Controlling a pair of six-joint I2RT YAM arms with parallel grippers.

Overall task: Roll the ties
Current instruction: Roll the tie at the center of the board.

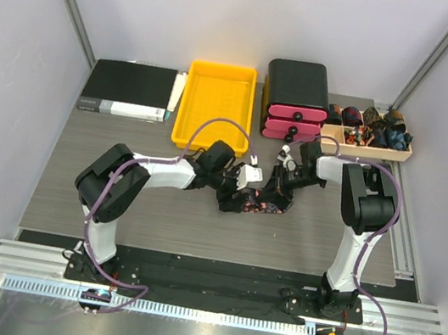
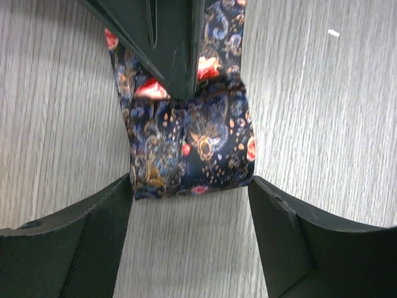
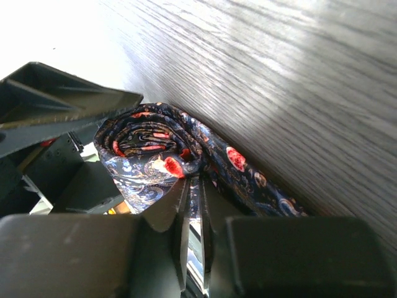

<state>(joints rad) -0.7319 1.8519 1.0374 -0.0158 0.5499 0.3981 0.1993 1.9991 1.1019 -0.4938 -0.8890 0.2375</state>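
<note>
The dark silky necktie with red flecks (image 2: 192, 149) looks soft, light and slippery, best held across its coil: the right gripper (image 3: 193, 184) pinches it, the left gripper (image 2: 191, 186) stands spread around it.

The left arm (image 1: 154, 171) and right arm (image 1: 346, 257) share white links, black joints and black bases. A purple cable (image 1: 95, 210) loops along each. The left claw (image 2: 189, 202) and right claw (image 3: 193, 208) are matte black, angular, probably plastic.

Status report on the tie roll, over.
Left gripper open, straddling the tie. Right gripper shut on its rolled end; tail flat on table. Nothing in the way.
</note>
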